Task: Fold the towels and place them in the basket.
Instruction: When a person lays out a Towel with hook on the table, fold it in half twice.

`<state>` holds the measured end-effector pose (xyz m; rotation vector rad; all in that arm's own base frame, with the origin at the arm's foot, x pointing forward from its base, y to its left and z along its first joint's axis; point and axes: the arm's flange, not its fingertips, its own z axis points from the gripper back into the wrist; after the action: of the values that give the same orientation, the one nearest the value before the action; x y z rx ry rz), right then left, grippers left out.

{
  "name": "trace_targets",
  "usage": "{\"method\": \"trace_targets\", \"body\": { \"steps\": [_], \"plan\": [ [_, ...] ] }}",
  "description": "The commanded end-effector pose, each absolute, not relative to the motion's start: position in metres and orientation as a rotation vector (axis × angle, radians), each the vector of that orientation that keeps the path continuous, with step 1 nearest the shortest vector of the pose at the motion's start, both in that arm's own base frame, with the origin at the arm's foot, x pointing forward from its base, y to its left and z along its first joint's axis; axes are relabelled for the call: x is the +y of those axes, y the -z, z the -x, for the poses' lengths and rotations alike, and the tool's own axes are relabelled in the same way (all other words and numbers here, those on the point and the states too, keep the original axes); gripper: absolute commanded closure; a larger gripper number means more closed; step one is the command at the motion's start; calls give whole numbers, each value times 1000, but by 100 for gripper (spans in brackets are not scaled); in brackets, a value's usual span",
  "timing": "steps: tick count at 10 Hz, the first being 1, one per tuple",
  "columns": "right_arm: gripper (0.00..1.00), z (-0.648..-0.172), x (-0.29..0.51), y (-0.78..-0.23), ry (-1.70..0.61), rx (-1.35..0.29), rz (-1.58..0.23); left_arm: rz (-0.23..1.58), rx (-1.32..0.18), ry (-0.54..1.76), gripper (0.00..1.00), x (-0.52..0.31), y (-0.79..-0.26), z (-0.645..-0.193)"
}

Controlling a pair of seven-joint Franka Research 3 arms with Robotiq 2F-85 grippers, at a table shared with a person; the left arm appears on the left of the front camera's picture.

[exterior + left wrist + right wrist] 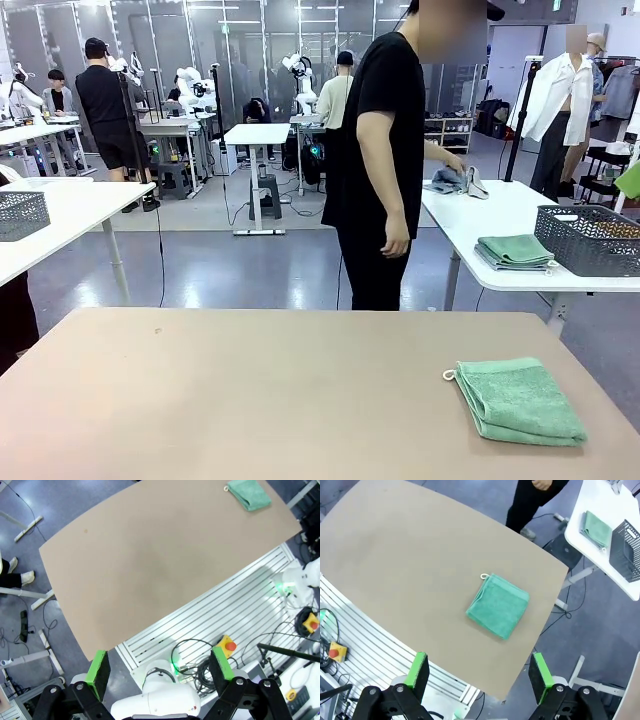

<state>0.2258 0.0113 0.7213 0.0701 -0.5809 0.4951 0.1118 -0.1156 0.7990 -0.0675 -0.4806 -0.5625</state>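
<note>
A folded mint green towel point(520, 400) with a small white loop lies near the right end of the tan table point(250, 390). The right wrist view looks down on this towel point(498, 605), well ahead of my right gripper point(479, 672), which is open and holds nothing. My left gripper point(160, 667) is also open and empty, high above the table's near edge, with the towel point(248, 494) far off. On a white side table, the dark grey mesh basket point(590, 238) stands beside a second folded green towel point(515, 250). A person's hand rests on a pale blue-grey towel point(447, 180).
The person in black point(380, 160) stands at the tan table's far side, turned toward the white side table point(480, 215). Another mesh basket point(20, 213) sits on a white table at the left. Below my left gripper are a slatted base, cables and a red stop button point(229, 644).
</note>
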Motion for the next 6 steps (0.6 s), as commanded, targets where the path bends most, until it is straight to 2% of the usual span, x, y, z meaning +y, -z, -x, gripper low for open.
{"method": "trace_targets", "body": {
  "steps": [1,6],
  "plan": [
    [0,-231,11,-726,-487,-578,-49,83,-488,582,0,-118,-802,-100],
    [0,-231,11,-726,-487,-578,-49,83,-488,582,0,-118,-802,-100]
  ]
}}
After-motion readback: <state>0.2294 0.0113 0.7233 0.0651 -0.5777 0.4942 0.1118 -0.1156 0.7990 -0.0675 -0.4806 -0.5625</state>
